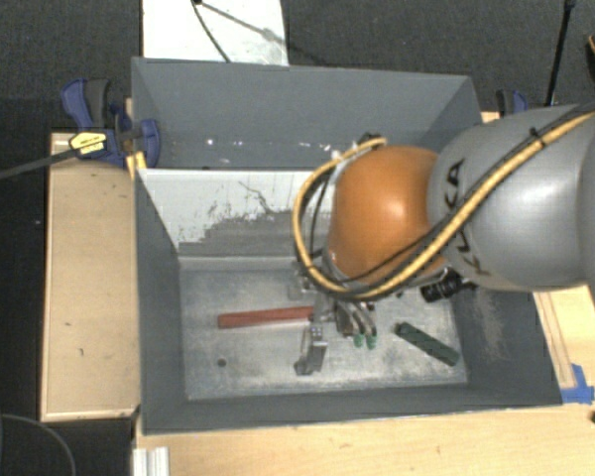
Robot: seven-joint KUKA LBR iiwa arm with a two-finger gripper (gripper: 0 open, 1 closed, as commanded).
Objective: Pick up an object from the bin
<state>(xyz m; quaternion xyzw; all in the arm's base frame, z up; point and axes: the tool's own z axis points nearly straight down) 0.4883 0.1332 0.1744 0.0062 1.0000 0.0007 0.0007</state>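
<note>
My gripper (pixel 311 357) hangs low over the middle of the bin floor, mostly hidden beneath the arm's orange cover. A flat reddish-brown stick (pixel 263 317) lies left to right on the floor, and its right end runs up to the gripper's body. The gripper's lower tip rests just in front of that end, close to the floor. A short dark bar (pixel 426 344) lies at an angle to the right of the gripper, apart from it.
The arm and its cover hide the bin's back right. A tiny dark speck (pixel 221 363) sits on the floor at the front left. Bare scuffed floor stretches left of the stick and along the front wall.
</note>
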